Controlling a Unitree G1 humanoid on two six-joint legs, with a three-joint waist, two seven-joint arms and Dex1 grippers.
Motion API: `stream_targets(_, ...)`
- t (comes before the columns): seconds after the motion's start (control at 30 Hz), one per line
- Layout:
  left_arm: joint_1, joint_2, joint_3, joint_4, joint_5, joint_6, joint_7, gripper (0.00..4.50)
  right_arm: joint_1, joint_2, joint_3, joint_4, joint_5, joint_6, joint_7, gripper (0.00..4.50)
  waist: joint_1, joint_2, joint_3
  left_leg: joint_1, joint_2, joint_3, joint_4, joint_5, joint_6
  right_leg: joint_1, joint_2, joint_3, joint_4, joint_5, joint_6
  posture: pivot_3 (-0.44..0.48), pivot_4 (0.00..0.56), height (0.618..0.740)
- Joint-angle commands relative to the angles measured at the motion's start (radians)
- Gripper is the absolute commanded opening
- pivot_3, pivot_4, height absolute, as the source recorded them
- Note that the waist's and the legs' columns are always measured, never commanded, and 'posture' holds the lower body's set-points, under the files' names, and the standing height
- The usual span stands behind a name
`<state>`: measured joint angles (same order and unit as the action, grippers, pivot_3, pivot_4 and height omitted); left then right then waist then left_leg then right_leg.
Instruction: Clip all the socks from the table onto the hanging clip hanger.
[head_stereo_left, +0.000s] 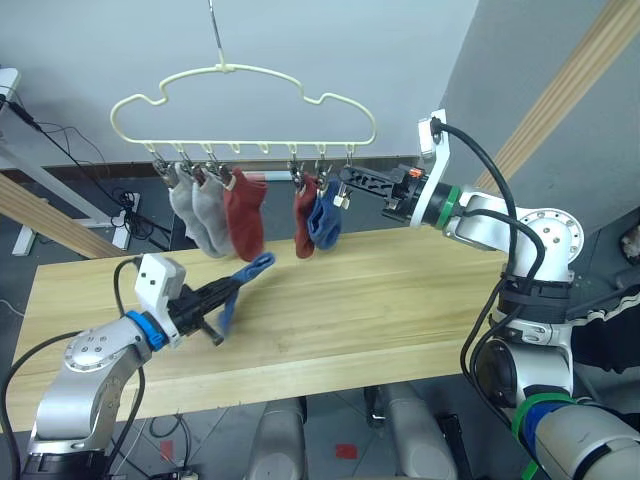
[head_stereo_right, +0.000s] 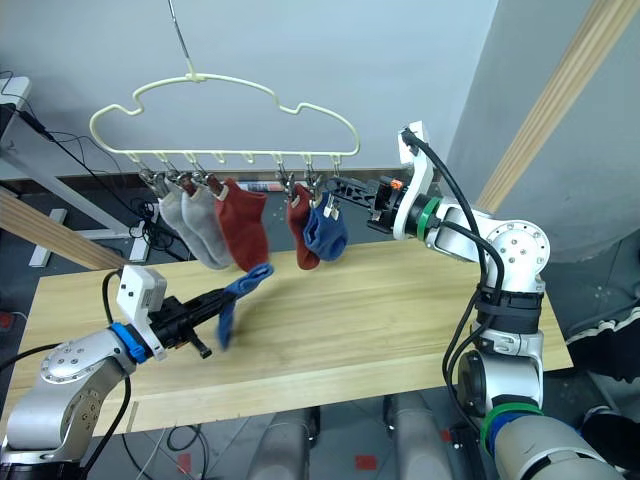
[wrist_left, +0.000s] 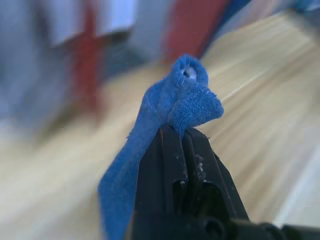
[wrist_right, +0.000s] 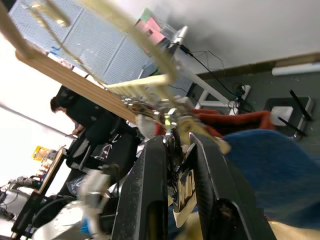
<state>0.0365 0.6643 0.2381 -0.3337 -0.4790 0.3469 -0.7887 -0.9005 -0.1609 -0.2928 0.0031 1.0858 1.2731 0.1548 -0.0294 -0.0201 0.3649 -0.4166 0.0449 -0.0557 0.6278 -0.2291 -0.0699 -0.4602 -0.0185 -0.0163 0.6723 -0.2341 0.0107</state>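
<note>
left gripper: jaws pinched on blue sock above table | right gripper: jaws closed on a clip of clip hanger

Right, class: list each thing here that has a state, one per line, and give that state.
Clip hanger: hanging by its hook, five socks clipped on.
Grey socks: two, clipped.
Red socks: two, clipped.
Clipped blue sock: hanging.
Loose blue sock: gripped above the table.
Left claw: shut on it.
Right claw: closed on a clip.

Head stereo pair looks down over the table, clip hanger at 12 o'clock; both wrist cameras sit close, left seemingly blurred.
</note>
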Motion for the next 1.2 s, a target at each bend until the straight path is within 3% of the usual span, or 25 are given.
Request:
stream_targets(0.03, -0.036, -0.031, -0.046, -0.129, -0.057, -0.029, -0.029, 0.02, -0.037, 0.024, -0.043, 0.020, 0.053, 0.033, -0.079, 0.35, 0.000, 0.000, 0.000, 0.000, 0.000, 0.001, 0.000, 0.000, 0.000, 0.000, 0.000, 0.000, 0.000, 0.000, 0.000, 0.017, 0.399, 0.740)
stream_targets(0.3, -0.143, -0.133, -0.159, -0.117, 0.026, -0.183, -0.028, 0.02, -0.069, 0.078, -0.108, 0.039, 0.174, 0.067, -0.250, 0.35, -0.003, 0.000, 0.000, -0.001, 0.000, 0.004, 0.001, 0.000, 0.001, -0.001, 0.000, 0.003, -0.001, 0.001, 0.001, -0.003, 0.391, 0.740)
stream_targets(0.8, -0.165, -0.174, -0.132, -0.026, 0.087, -0.362, 0.008, 0.02, -0.054, 0.054, -0.088, 0.023, 0.332, 0.040, -0.410, 0.35, -0.004, 0.000, 0.000, -0.002, 0.000, 0.004, 0.001, -0.001, 0.002, -0.001, 0.001, 0.003, -0.002, 0.001, 0.001, -0.012, 0.375, 0.740)
stream_targets(1.0, -0.145, -0.152, -0.144, -0.053, 0.043, -0.245, 0.028, 0.02, -0.059, 0.009, -0.052, 0.017, 0.331, 0.019, -0.374, 0.35, -0.004, 0.000, 0.000, -0.002, 0.000, 0.004, 0.001, -0.001, 0.002, -0.001, 0.001, 0.003, -0.002, 0.001, 0.001, -0.009, 0.377, 0.740)
stream_targets(1.2, -0.209, -0.159, -0.166, -0.082, 0.032, -0.101, 0.101, 0.02, -0.060, -0.036, 0.004, -0.015, 0.297, -0.007, -0.289, 0.35, -0.004, 0.000, 0.000, -0.002, 0.000, 0.004, 0.001, -0.001, 0.002, -0.002, 0.001, 0.002, -0.002, 0.001, 0.001, -0.011, 0.378, 0.740)
